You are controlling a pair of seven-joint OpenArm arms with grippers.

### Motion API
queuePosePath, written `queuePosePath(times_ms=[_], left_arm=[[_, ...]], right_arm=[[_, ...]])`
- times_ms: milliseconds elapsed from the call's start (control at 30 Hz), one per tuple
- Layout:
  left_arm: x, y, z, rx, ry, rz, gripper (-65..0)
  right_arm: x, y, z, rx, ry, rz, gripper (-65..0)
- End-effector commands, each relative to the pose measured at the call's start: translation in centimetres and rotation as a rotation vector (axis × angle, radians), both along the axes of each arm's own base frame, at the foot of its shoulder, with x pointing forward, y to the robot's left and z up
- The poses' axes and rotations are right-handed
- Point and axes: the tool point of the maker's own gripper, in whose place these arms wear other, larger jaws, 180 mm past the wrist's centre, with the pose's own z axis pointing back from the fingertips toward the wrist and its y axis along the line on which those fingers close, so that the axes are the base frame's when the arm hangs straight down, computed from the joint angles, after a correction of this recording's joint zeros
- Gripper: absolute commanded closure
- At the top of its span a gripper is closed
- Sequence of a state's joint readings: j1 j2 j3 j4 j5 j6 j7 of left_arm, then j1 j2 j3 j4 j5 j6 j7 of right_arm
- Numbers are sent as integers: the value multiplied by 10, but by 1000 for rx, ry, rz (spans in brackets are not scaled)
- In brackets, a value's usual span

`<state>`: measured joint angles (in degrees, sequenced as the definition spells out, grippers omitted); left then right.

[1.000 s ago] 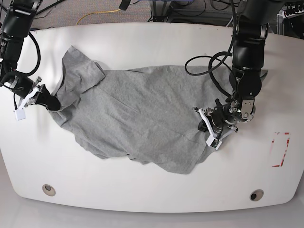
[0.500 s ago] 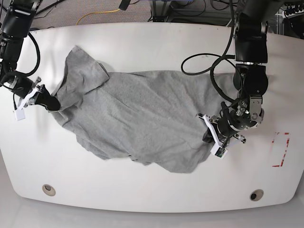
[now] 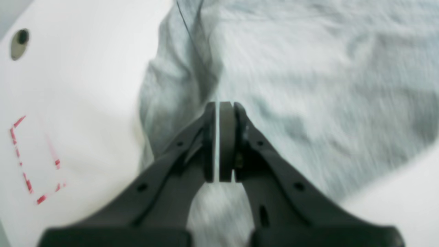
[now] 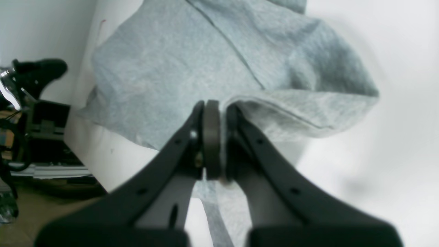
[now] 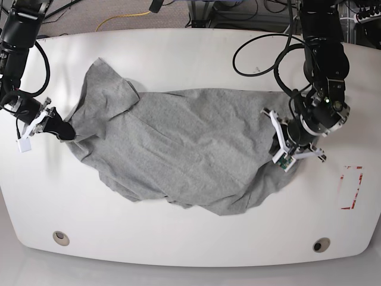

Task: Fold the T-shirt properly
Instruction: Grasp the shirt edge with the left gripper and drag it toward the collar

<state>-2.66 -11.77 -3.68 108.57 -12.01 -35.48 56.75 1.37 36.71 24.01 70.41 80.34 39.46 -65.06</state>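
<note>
Base view: the T-shirt (image 5: 178, 152) lies spread and rumpled across the middle of the white table (image 5: 196, 238), plain grey side up, no lettering visible. One sleeve is folded over toward 10 o'clock, and the lower hem bunches in loose folds toward 6 o'clock.

At the shirt's 9 o'clock edge the right pincer (image 5: 61, 129) is clenched on the fabric; the right wrist view shows a fold of grey knit (image 4: 274, 85) pinched between its pads (image 4: 211, 137), with a strip of cloth hanging below them.

At the 3 o'clock edge the left pincer (image 5: 284, 154) sits over the shirt's border. In the left wrist view its pads (image 3: 226, 140) stand pressed together with only a hairline of light between them, so it is clenched. That view is motion-blurred, and whether any cloth is caught in the pads cannot be made out; the shirt (image 3: 308, 85) lies behind them.

A red dashed rectangle (image 5: 351, 187) marks the table at 3 o'clock, well apart from the shirt. Two round holes (image 5: 60, 238) sit near the table's front edge.
</note>
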Motion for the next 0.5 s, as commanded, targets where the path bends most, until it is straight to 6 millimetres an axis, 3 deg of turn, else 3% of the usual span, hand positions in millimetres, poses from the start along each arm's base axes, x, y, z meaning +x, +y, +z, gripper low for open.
queuePosePath(times_ms=[0, 233, 467], left_arm=[[-4, 3, 11, 5, -29, -2, 0], [-12, 21, 2, -1, -4, 58, -17], [19, 9, 33, -48, -92, 59, -300]], right_arm=[[10, -9, 24, -10, -72, -9, 0], [11, -7, 23, -7, -73, -8, 0], [11, -6, 22, -4, -72, -7, 0]])
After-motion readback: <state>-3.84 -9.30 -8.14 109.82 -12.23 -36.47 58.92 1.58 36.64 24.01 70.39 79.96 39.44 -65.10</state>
